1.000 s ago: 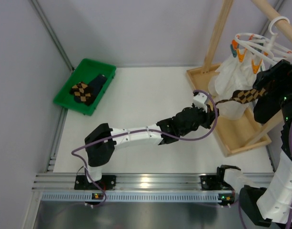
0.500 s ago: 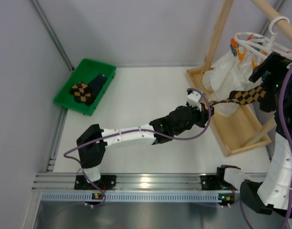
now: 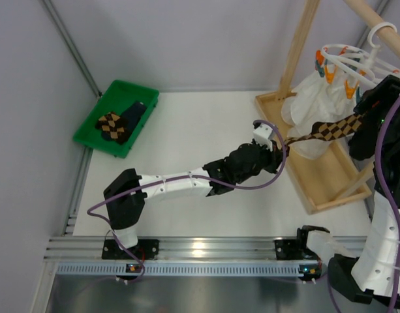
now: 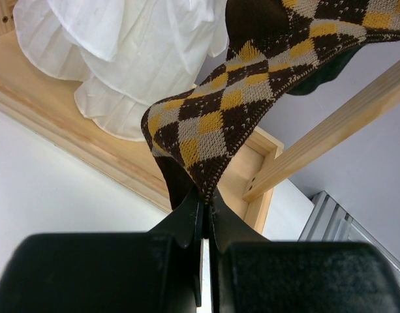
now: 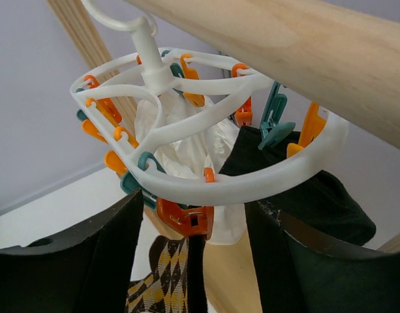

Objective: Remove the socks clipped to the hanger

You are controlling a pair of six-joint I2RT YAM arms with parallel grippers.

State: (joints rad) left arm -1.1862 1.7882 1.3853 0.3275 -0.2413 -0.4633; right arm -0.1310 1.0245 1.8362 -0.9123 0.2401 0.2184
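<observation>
The white round hanger [image 3: 352,62] hangs by its hook from the wooden rack's top beam. An argyle sock [image 3: 330,130] stretches taut from an orange clip [image 5: 186,218] down to my left gripper [image 3: 282,145]. That gripper [image 4: 205,199] is shut on the sock's [image 4: 252,98] lower tip. My right gripper [image 3: 366,111] is up at the hanger's ring [image 5: 252,186]. Its jaws [image 5: 194,225] stand open on either side of the orange clip, with a small gap on each side. A plain dark sock [image 5: 317,195] hangs beside it from a teal clip [image 5: 275,124].
A large white cloth [image 3: 310,107] hangs inside the hanger, above the rack's wooden base tray [image 3: 330,189]. The rack's thick top beam [image 5: 304,45] passes just above my right gripper. A green bin [image 3: 89,134] at the far left holds two socks [image 3: 118,120].
My left gripper has drawn the sock's tip slightly left, pulling it tauter. My right gripper has shifted at the hanger and its jaws have narrowed round the orange clip.
</observation>
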